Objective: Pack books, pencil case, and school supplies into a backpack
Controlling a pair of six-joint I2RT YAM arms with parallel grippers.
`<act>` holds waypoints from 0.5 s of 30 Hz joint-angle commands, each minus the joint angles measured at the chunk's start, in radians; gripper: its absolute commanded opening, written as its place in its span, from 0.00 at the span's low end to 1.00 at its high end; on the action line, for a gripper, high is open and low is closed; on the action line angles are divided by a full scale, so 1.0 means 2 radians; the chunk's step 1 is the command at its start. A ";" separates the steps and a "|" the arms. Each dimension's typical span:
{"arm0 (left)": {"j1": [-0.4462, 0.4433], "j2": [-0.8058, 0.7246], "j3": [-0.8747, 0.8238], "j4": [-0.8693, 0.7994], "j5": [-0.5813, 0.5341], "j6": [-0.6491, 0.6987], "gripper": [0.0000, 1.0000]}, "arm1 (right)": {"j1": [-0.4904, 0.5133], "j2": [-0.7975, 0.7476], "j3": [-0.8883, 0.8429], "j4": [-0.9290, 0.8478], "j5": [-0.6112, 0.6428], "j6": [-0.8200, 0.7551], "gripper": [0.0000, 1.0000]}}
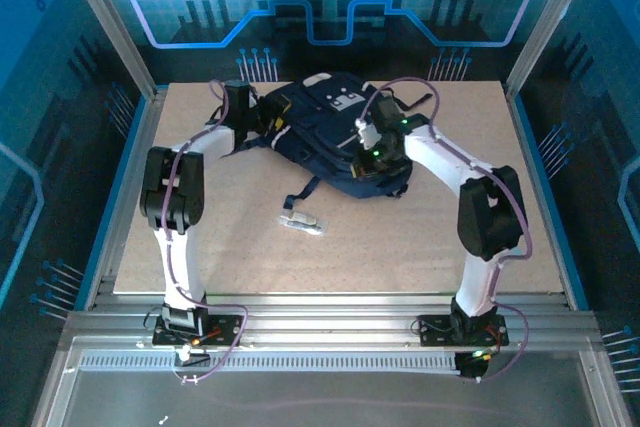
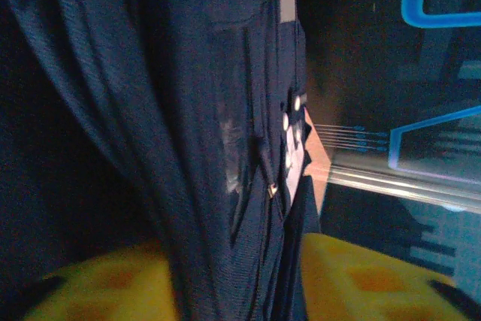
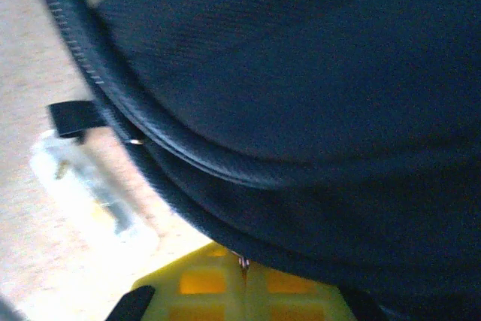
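The navy backpack lies at the back middle of the table, its grey patch facing up. My left gripper is at its left side. In the left wrist view a fold of navy fabric is pinched between the yellow fingers. My right gripper is at the bag's near right edge, with its fingers pressed together on the backpack's rim, a small metal bit at their tips. The pale oblong school supply lies on the table in front of the bag. Books and pencil case are out of view.
A dark strap trails from the bag toward the pale object. The tan table board has bare room in front and at both sides. Aluminium frame posts and blue panels enclose the table.
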 commanded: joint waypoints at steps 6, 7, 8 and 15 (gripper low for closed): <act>0.003 -0.064 -0.019 -0.057 0.031 0.046 0.99 | 0.046 0.069 0.082 0.114 -0.127 0.095 0.00; 0.003 -0.080 -0.033 -0.069 0.025 0.051 0.99 | 0.047 0.078 0.091 0.127 -0.136 0.107 0.00; 0.003 -0.095 -0.047 -0.076 0.020 0.055 0.99 | 0.049 0.084 0.098 0.138 -0.143 0.119 0.00; -0.006 -0.217 -0.209 -0.066 -0.038 0.029 0.99 | 0.062 0.120 0.137 0.197 -0.183 0.203 0.00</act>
